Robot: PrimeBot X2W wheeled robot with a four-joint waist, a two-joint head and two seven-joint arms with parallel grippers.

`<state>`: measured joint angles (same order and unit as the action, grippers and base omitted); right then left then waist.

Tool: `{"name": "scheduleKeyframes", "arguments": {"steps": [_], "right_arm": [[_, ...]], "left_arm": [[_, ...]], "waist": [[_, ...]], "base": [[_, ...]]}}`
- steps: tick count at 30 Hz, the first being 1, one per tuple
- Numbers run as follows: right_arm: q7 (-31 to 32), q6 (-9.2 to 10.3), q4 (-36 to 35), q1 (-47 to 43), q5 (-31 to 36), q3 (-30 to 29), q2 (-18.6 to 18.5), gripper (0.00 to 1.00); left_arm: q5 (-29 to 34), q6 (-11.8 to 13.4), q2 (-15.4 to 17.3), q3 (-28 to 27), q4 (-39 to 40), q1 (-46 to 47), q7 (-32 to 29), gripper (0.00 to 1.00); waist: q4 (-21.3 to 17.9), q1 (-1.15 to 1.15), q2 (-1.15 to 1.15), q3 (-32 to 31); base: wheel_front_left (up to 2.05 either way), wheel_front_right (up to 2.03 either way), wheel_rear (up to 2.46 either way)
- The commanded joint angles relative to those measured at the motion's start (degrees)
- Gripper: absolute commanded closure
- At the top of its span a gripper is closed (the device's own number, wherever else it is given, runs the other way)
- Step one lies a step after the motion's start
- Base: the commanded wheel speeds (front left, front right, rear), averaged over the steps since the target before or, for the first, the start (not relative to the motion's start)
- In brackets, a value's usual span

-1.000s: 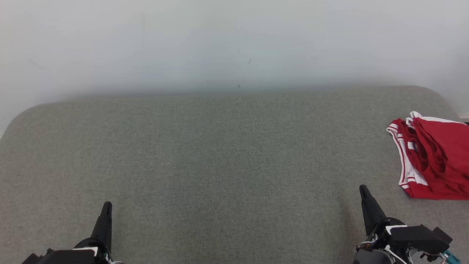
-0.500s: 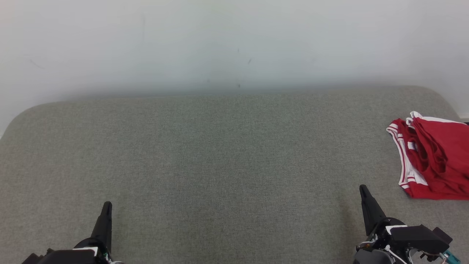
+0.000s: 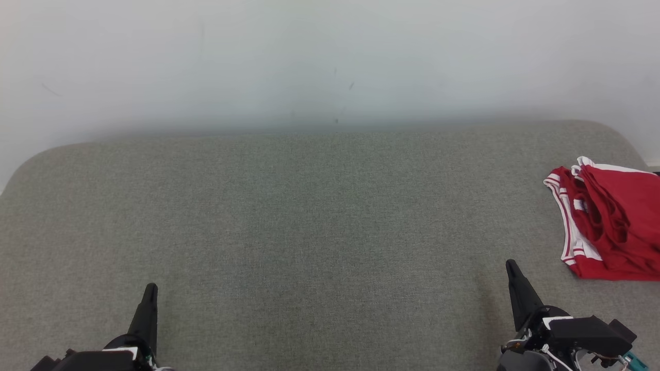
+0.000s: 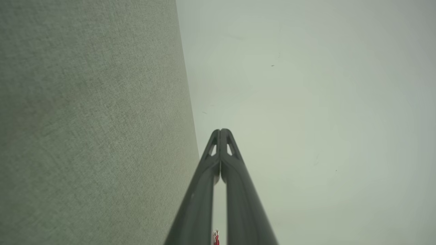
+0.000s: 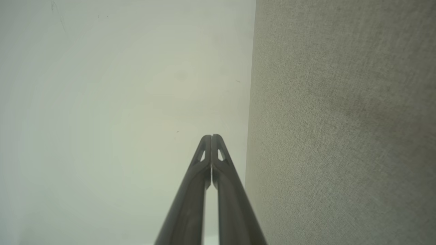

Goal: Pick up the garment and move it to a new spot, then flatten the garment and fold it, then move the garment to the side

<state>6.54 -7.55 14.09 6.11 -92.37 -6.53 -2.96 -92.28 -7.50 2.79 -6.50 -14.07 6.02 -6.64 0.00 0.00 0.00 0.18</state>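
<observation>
The garment (image 3: 611,226), red with white trim, lies folded at the far right of the grey fabric surface (image 3: 309,216), partly cut off by the head view's edge. My right gripper (image 3: 511,265) is shut and holds nothing, a short way left of and nearer than the garment. My left gripper (image 3: 150,288) is shut at the lower left, far from the garment. In the left wrist view the left gripper (image 4: 220,131) has its fingertips pressed together, and a red speck (image 4: 216,238) peeks between the fingers low down. The right gripper (image 5: 211,136) is likewise closed tip to tip.
A pale wall (image 3: 330,62) rises behind the surface's far edge. The grey surface has rounded far corners, and its broad middle is bare fabric.
</observation>
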Motion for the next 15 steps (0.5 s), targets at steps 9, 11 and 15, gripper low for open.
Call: {"name": "scheduleKeyframes", "arguments": {"steps": [9, 11, 15], "right_arm": [[0.2, 0.12, -0.1, 0.3, -0.1, 0.0, 0.2, 1.00], [0.2, 0.12, -0.1, 0.3, -0.1, 0.0, 0.2, 1.00], [0.2, 0.12, -0.1, 0.3, -0.1, 0.0, 0.2, 1.00]], "left_arm": [[-0.3, -0.1, 0.2, -0.1, 0.0, 0.5, 0.0, 1.00], [-0.3, -0.1, 0.2, -0.1, 0.0, 0.5, 0.0, 1.00], [-0.3, -0.1, 0.2, -0.1, 0.0, 0.5, 0.0, 1.00]], "waist": [[0.0, 0.00, 0.00, 0.0], [0.0, 0.00, 0.00, 0.0], [0.0, 0.00, 0.00, 0.0]], "base": [[0.00, 0.00, 0.00], [0.00, 0.00, 0.00], [0.00, 0.00, 0.00]]}}
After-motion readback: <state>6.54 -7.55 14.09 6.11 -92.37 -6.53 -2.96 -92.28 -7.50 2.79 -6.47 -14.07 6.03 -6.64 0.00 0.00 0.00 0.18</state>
